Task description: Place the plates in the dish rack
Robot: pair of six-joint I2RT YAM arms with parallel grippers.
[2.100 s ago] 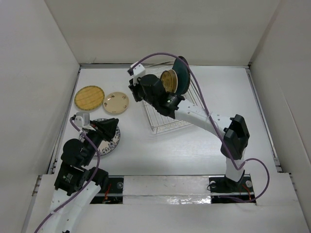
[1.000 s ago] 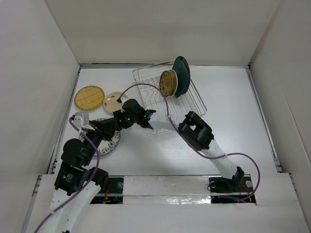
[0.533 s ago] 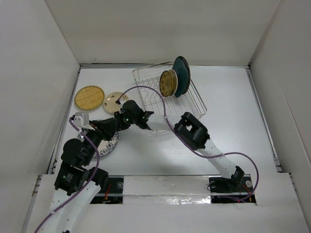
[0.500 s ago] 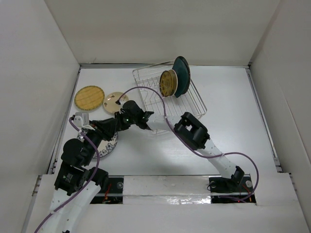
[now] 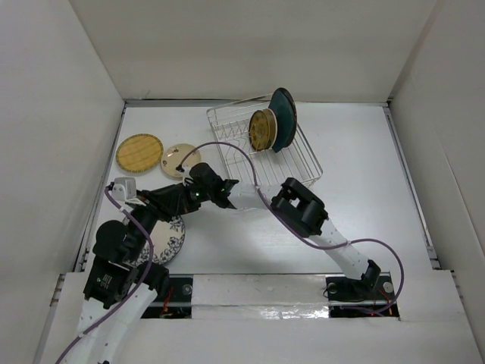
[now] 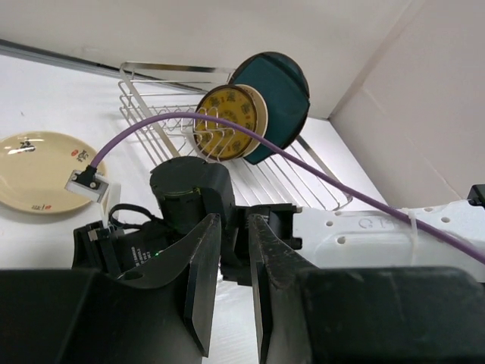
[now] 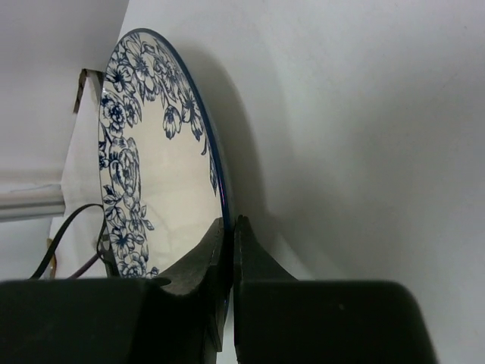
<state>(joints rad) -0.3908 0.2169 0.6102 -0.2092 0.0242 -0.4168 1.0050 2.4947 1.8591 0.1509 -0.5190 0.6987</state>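
Right gripper pinches the rim of the round white plate with blue flowers; left gripper stands narrowly parted, empty.

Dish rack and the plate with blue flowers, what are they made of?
The dish rack looks like metal wire: thin, silvery, shiny rods with open gaps between them. The blue-flowered plate seems to be glazed ceramic: smooth, glossy white with printed flowers, though hard plastic could look alike.
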